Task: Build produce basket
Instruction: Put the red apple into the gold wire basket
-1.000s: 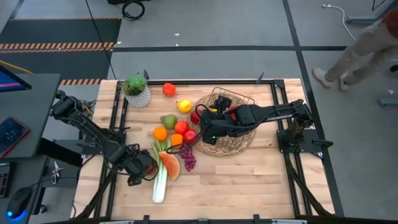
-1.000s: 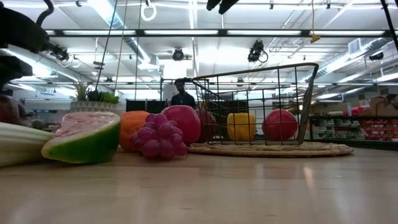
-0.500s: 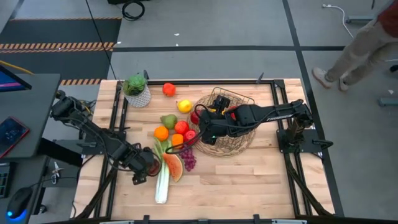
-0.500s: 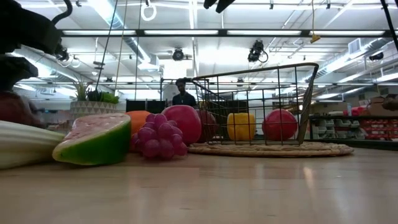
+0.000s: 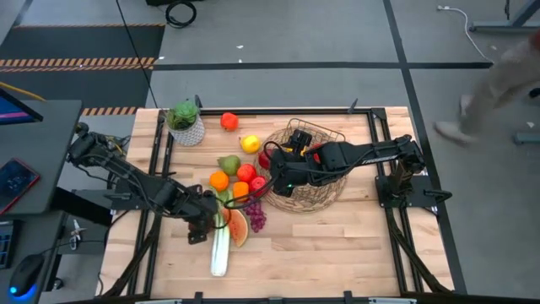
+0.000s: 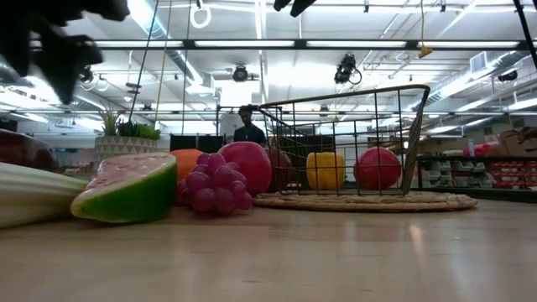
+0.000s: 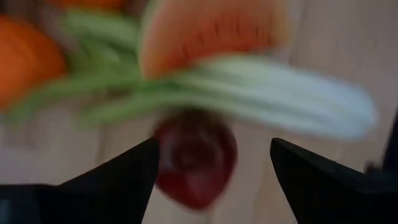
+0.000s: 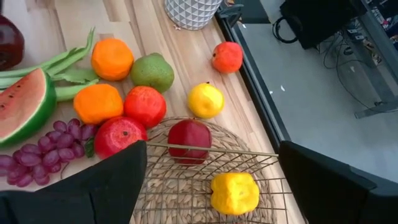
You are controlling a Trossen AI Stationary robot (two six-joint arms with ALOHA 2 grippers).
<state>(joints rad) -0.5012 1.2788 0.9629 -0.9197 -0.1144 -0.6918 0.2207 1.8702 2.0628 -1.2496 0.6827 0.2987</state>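
Running both arms over the desk [image 5: 337,245] at once, so here's why each sits where it does.

Basket [image 5: 308,169] is right of centre, a bit toward the far edge, standing upright on its woven base. In the low view the wire body [image 6: 352,138] stands up off the base. That leaves the mouth facing up, handy for loading from above. There's a dark red apple [image 8: 189,140] too; can't tell if it's properly inside. A yellow piece [image 8: 234,191] sits inside, on the woven base.

Right gripper [image 5: 283,173] hovers over the basket's left rim, fingers apart, holding nothing. I read it as waiting.

Rest of the produce is bunched left of the basket, mid-desk:
- leek [image 5: 219,245], pointing at the near edge
- watermelon slice [image 5: 236,226], touching the leek
- grapes [image 5: 255,215], between slice and basket
- oranges, pear, lemon, red apples, farther back

Left gripper [image 5: 201,226] is raised, just left of the leek, fingers spread and empty. A dark red fruit [image 7: 196,155] lies on the table below its fingers with the leek right behind. No contact, though wrist view is blurred. My guess is that's not the next pick.

Potted plant [image 5: 184,122] at the far left corner stays out.
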